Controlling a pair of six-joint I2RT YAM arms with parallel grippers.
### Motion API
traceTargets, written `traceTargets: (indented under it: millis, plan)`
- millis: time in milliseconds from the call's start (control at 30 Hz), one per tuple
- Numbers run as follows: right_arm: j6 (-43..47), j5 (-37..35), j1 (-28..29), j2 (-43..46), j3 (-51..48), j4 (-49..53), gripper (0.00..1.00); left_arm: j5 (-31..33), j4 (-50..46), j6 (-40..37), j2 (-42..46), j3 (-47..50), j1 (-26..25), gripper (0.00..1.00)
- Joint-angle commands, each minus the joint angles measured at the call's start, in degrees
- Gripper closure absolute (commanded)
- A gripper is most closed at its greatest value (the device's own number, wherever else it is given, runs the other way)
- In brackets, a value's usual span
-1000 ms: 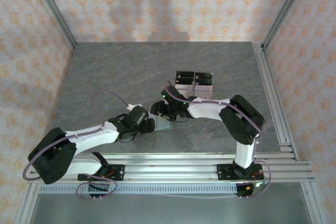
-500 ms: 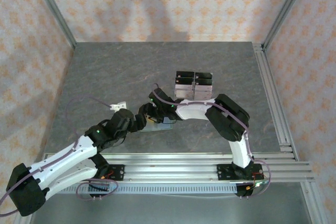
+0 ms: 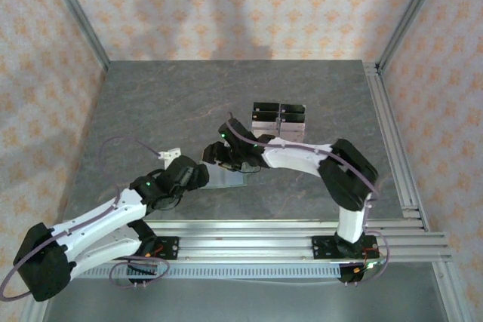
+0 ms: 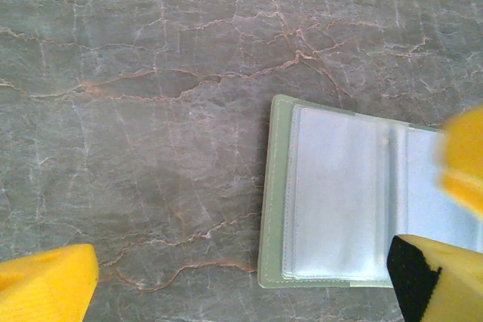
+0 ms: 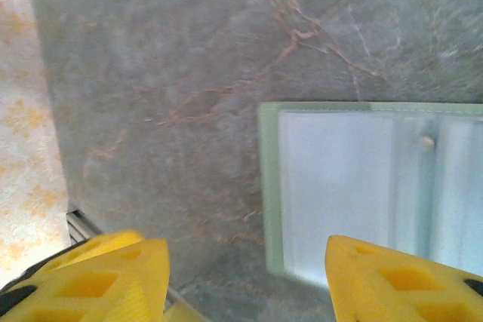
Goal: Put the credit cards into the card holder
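Note:
The card holder [image 4: 339, 201] is a sage-green wallet lying open and flat on the table, its clear pale sleeves facing up. It is also seen from above [image 3: 228, 177] and from the right wrist [image 5: 362, 186]. My left gripper [image 4: 241, 292] is open just left of the wallet [image 3: 198, 175], one finger [image 4: 441, 280] over its near edge. My right gripper [image 5: 241, 284] is open above the wallet's far left corner [image 3: 213, 156], one finger [image 5: 400, 277] over the sleeve. No credit cards can be made out apart from the sleeves.
A clear acrylic rack [image 3: 278, 121] with black pieces stands behind the wallet, close to the right forearm. Aluminium rails [image 3: 392, 141] run along the table's right and near edges. A yellow finger of the other gripper [image 4: 464, 156] shows at the left wrist view's right edge.
The left arm has swung its elbow out to the left, its gripper staying by the wallet. The right gripper has shifted slightly left and up, and more of the open wallet shows.

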State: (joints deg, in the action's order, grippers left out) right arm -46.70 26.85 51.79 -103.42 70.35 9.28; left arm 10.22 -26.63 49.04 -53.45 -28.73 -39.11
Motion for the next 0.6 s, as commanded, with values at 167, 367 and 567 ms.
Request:
traceTargets:
  millis: [167, 367, 567]
  plan:
    - [13.35, -11.72, -4.31, 14.97, 6.73, 25.34, 0.43, 2.98, -2.97, -4.43, -7.5, -9.93, 0.34, 0.0]
    - [25.39, -13.69, -11.73, 18.18, 14.77, 40.14, 0.42, 1.67, -3.08, -5.38, -14.9, -14.72, 0.95, 0.0]
    - [33.32, -8.02, -19.22, 14.37, 20.35, 44.8, 0.41, 0.91, -1.52, -4.3, -18.83, -15.76, 1.23, 0.0]
